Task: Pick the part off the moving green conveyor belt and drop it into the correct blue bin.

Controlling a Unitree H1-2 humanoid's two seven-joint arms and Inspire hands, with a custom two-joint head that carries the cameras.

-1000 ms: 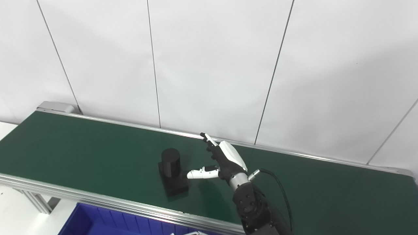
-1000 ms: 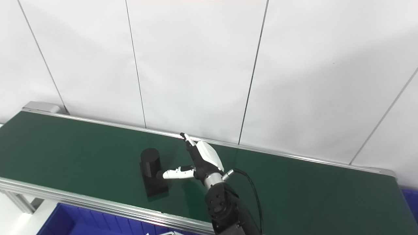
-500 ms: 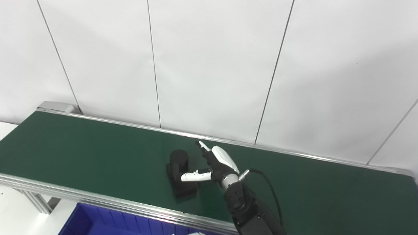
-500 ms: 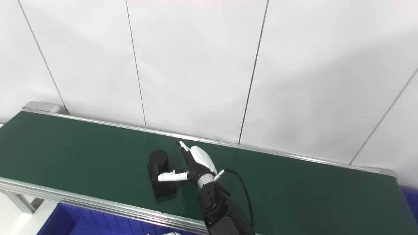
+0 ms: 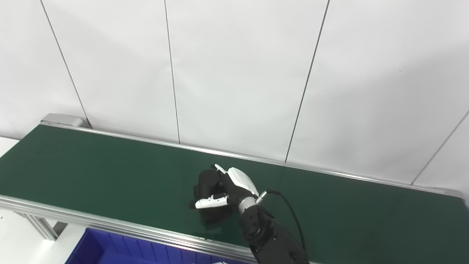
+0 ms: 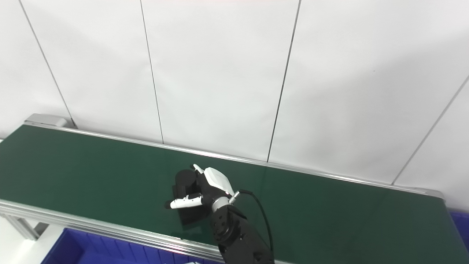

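The part (image 5: 207,180) is black: an upright cylinder on a flat square base, standing on the green conveyor belt (image 5: 91,165) near its front middle. My right hand (image 5: 234,183) is open around it. The fingers (image 5: 221,170) reach behind the cylinder, and the white thumb (image 5: 209,202) lies across the front of the base. I cannot tell whether the fingers touch the part. In the right eye view, the part (image 6: 184,179) and the hand (image 6: 212,183) stand the same way. My left hand is out of sight.
A blue bin (image 5: 106,249) sits below the belt's front rail at the lower left. The corner of a second blue bin (image 6: 462,220) shows past the belt's right end. A white panelled wall (image 5: 234,73) rises right behind the belt's far rail.
The part has travelled right along the belt. My right hand has moved left and lower to meet it, going from beside the part to having its thumb and fingers on either side.
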